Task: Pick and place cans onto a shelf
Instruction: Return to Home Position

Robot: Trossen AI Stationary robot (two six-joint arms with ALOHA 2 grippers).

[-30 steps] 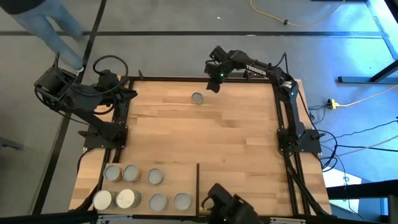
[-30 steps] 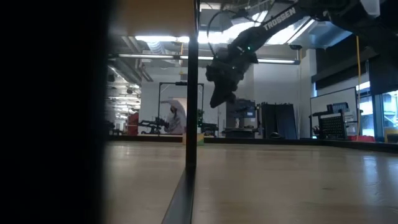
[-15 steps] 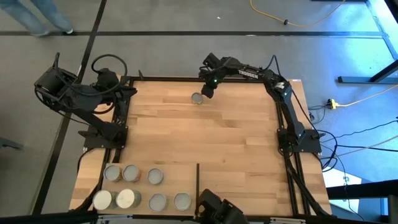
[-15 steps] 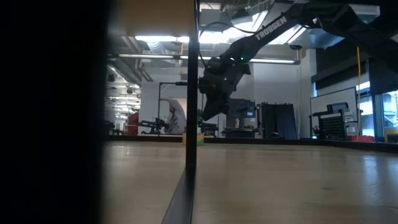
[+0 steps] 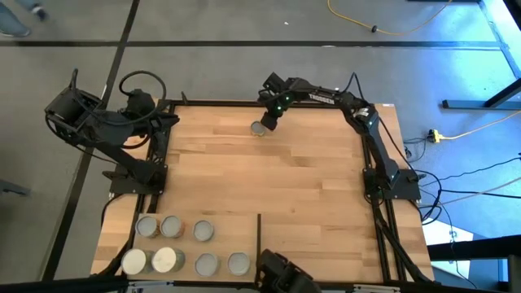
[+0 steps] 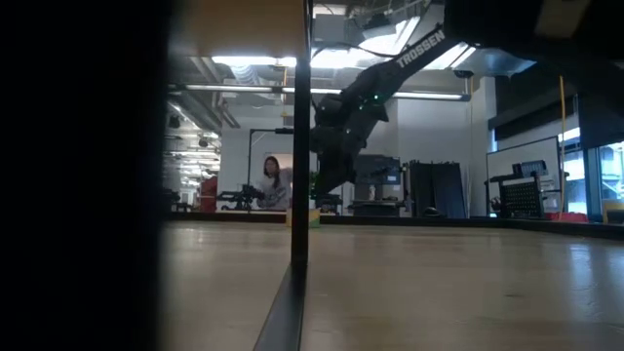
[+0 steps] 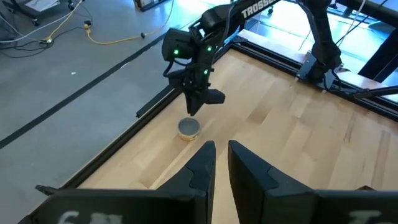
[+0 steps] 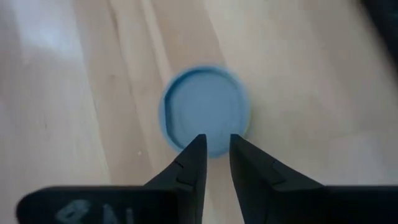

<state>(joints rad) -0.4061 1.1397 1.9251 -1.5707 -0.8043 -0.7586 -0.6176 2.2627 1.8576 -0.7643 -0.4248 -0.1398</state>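
White lettering reading TROSSEN runs along the right arm, whose right gripper hangs just above a lone can at the far edge of the tabletop, fingers drawn almost together and pinching nothing. The shelf at the near left carries seven cans, two of them whitish-topped at its near-left corner. The left gripper sits at the far left, fingers likewise nearly together and empty.

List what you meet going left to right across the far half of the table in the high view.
In order: left arm → lone can → right arm's base. The right gripper overlaps the can, so it is left out.
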